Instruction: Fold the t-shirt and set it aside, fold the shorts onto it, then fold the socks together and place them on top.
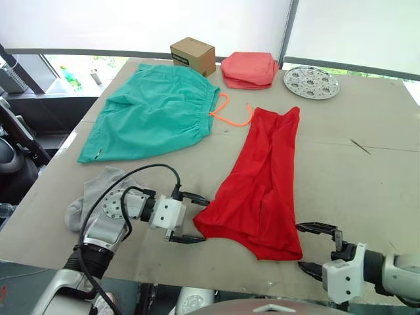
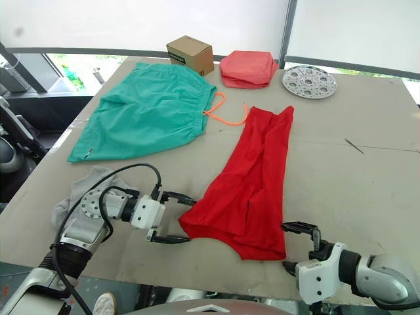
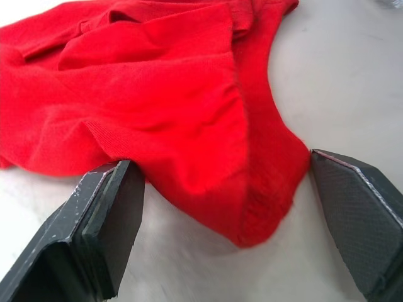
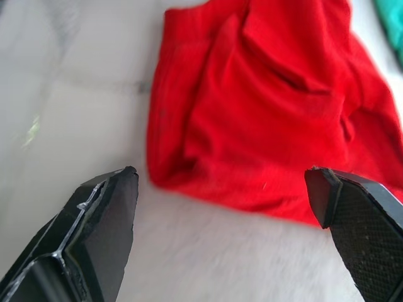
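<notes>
The red t-shirt (image 1: 262, 177) lies folded lengthwise into a long strip down the middle of the table. My left gripper (image 1: 195, 218) is open at its near left corner, and the hem (image 3: 252, 207) sits between the fingers without being clamped. My right gripper (image 1: 316, 247) is open just off the near right corner, a short gap from the cloth (image 4: 264, 126). The teal shorts (image 1: 154, 111) lie flat at the far left with their orange drawstring (image 1: 230, 115) trailing toward the shirt. The grey socks (image 1: 98, 193) lie crumpled near the left edge, partly hidden behind my left arm.
At the back stand a cardboard box (image 1: 193, 56), a folded coral-pink cloth stack (image 1: 249, 69) and a round perforated metal disc (image 1: 311, 82). The table's near edge (image 1: 216, 279) runs just below both grippers. Bare tabletop (image 1: 354, 170) stretches right of the shirt.
</notes>
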